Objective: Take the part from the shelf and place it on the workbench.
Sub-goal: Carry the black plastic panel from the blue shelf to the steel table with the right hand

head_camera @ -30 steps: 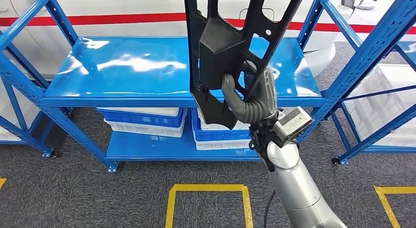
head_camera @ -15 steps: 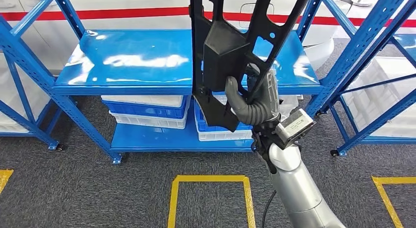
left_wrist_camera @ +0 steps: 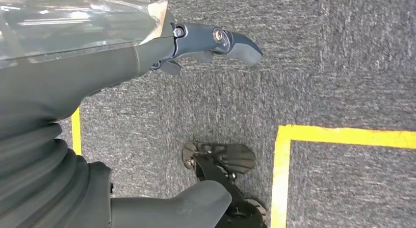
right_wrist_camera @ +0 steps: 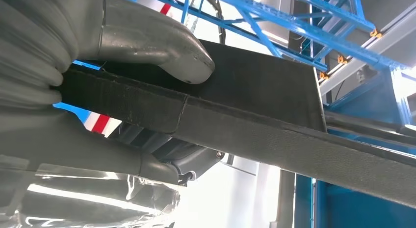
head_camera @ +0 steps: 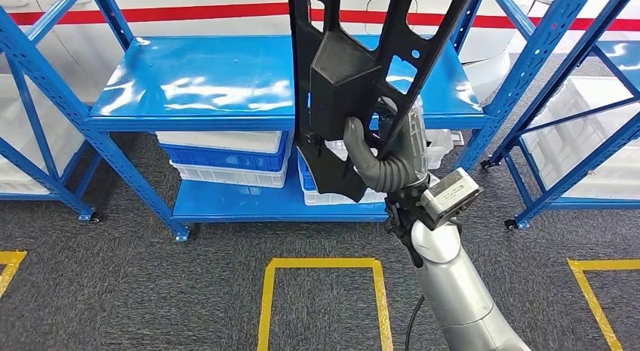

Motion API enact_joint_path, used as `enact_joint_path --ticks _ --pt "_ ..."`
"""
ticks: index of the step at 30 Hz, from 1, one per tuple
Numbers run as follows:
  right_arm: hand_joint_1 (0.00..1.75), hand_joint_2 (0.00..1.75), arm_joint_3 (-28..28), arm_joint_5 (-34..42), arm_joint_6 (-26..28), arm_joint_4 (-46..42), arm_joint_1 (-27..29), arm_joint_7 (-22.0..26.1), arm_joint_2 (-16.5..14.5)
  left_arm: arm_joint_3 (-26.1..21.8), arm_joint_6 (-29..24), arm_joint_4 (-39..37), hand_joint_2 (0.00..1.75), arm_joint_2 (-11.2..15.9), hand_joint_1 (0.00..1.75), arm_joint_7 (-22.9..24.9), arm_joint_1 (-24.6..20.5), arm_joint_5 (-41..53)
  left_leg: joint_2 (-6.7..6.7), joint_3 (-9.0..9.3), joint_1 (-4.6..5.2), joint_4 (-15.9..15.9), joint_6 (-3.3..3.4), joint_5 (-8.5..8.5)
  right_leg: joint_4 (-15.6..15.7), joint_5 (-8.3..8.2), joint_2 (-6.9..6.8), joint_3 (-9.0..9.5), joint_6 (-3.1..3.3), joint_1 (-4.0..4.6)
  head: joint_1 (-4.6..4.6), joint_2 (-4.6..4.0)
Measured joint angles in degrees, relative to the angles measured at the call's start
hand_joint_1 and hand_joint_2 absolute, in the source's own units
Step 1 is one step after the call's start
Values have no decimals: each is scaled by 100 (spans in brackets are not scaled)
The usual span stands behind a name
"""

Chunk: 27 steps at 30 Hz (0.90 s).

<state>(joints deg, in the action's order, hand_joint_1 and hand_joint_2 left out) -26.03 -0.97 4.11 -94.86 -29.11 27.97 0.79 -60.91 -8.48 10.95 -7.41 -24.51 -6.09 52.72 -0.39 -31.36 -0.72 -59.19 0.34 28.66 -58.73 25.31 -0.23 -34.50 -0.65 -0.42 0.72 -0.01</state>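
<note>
One stiff black plastic part, long and likely top-heavy, stands upright in the right hand, clamped low; left hand hangs empty, fingers apart.

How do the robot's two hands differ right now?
The right hand is raised in front of the blue shelf and grips the black part, thumb pressed on it; the left hand hangs over the grey carpet and holds nothing. The right hand's fingers wrap the part; the left hand's fingers lie apart. Both have grey ribbed covers.
</note>
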Motion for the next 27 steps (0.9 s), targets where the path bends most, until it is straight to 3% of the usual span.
enact_joint_path --ticks 2,4,6,7,8,9,11,12,14,16,18,19,21,22,23,24,25,27 --pt "175 175 2 -3 -1 -10 13 4 -7 0 0 -1 175 4 0 -3 2 0 24 -31 -9 74 109 -94 -42 16 3 -58 -68 -2 -4 0" --pt "175 175 4 -8 -1 -24 26 8 -8 0 0 -1 175 4 0 -11 2 0 48 -99 -27 138 210 -214 -410 289 8 -237 -46 -5 -17 0" --pt "175 175 4 -10 -1 -30 56 10 -8 0 0 0 175 5 0 -16 5 0 53 -219 -20 137 238 -306 -1104 681 10 -490 -2 -28 -29 -1" --pt "175 175 3 -11 -1 -30 79 10 -7 0 0 0 175 5 0 -17 7 0 54 -283 -20 135 232 -351 -1375 804 10 -558 -10 -42 -34 0" --pt "175 175 3 -14 -1 -30 101 10 -7 -1 0 -1 175 5 0 -18 8 0 55 -347 -24 131 219 -397 -1458 843 9 -527 -45 -58 -36 0" --pt "175 175 2 -20 -1 -31 115 10 -8 -1 2 -1 175 4 0 -19 9 1 55 -407 -31 125 199 -441 -1316 803 8 -383 -97 -75 -38 1" --pt "175 175 0 -41 -1 -43 123 10 -11 -1 11 -2 175 -1 0 -20 8 7 54 -503 -44 99 139 -515 -568 630 7 130 -208 -123 -40 1" --pt "175 175 -1 -54 -1 -53 124 10 -15 0 22 -1 175 -2 0 -20 7 12 52 -540 -40 79 102 -543 -225 559 16 331 -229 -122 -40 1" --pt "175 175 2 -79 -1 -78 127 11 -19 1 52 2 175 0 0 -22 4 21 49 -578 -30 62 26 -597 75 501 36 470 -193 -106 -37 0" --pt "175 175 4 -96 -1 -91 131 12 -17 2 74 2 175 3 0 -22 4 26 43 -592 -49 85 -46 -658 66 438 45 434 -100 -93 -32 -1" --pt "175 175 2 -109 -1 -98 130 12 -26 2 87 2 175 4 0 -29 6 27 38 -665 -83 -39 -97 -526 72 363 31 413 3 -110 -24 -1" --pt "175 175 1 -122 -1 -104 128 11 -30 3 103 2 175 4 0 -43 6 30 36 -761 -94 -267 -114 -335 77 325 18 389 53 -118 -17 0" --pt "175 175 0 -166 -1 -119 137 5 -35 4 156 2 175 6 0 -85 5 35 33 -1028 -96 -1012 -138 142 74 264 -20 319 112 -87 -8 -1" --pt "175 175 0 -191 -1 -126 148 -1 -36 4 184 2 175 8 0 -100 5 39 31 -1136 -96 -1367 -142 306 72 240 -45 284 125 -65 -6 0" --pt "175 175 -1 -216 -1 -136 163 -11 -37 4 208 2 175 10 0 -107 5 40 32 -1154 -95 -1544 -135 365 70 219 -71 256 130 -45 -7 0" --pt "175 175 -3 -238 -2 -149 176 -24 -40 4 225 2 175 13 0 -107 6 42 38 -1051 -93 -1485 -114 320 69 204 -98 238 129 -27 -7 0" --pt "175 175 -5 -255 -4 -166 184 -36 -46 4 235 2 175 13 0 -105 6 44 56 -840 -86 -1209 -80 198 69 193 -126 230 127 -12 -7 0" --pt "175 175 -9 -279 -11 -213 184 -51 -64 5 241 4 175 15 0 -102 0 43 191 -323 -39 -405 18 -38 64 181 -187 229 114 24 -9 -1"
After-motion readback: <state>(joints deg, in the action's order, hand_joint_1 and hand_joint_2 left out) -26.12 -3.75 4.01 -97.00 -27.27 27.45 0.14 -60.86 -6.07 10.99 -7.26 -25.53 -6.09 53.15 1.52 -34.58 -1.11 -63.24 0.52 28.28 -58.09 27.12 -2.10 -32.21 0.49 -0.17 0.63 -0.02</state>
